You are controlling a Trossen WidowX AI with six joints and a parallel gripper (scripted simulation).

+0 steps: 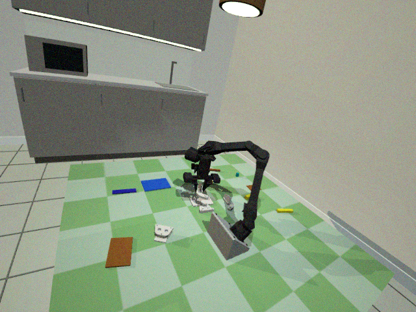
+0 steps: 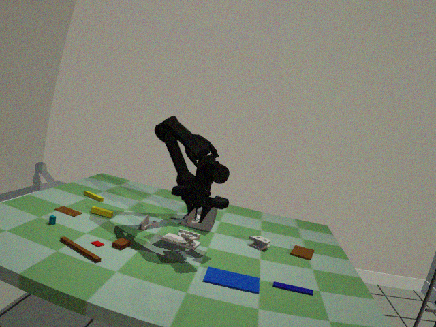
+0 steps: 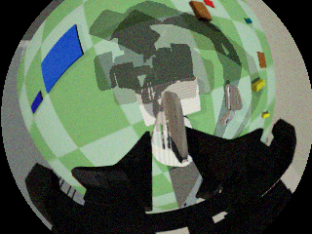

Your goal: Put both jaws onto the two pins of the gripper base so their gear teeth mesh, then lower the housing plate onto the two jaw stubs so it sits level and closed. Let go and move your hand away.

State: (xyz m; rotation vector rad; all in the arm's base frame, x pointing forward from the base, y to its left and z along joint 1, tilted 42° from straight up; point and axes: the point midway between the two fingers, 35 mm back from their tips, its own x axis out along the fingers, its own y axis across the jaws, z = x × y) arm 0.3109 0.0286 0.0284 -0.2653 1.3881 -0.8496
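Observation:
My gripper (image 1: 201, 189) (image 2: 195, 217) (image 3: 164, 132) is shut on a pale jaw, which stands on edge between the fingertips (image 3: 174, 119) low over the white gripper base. The white gripper base (image 1: 207, 200) (image 2: 172, 238) (image 3: 190, 103) lies under the fingers. Its pins and gear teeth are too small or covered to make out, and I cannot tell whether the held jaw touches it. The other jaw (image 1: 228, 203) (image 2: 146, 223) (image 3: 234, 98) lies apart on the checked top. The white housing plate (image 1: 163, 230) (image 2: 260, 241), with two holes, lies well away from the base.
A blue plate (image 1: 155, 184) (image 2: 231, 279) (image 3: 62, 58) and dark blue bar (image 1: 124, 191) (image 2: 293, 287) (image 3: 37, 102) lie on one side. An orange-brown plate (image 1: 119, 252) (image 2: 302, 252) lies beyond the housing plate. Yellow bars (image 1: 285, 210) (image 2: 101, 212) lie on the loose jaw's side. A grey wedge (image 1: 223, 236) stands by the arm's foot.

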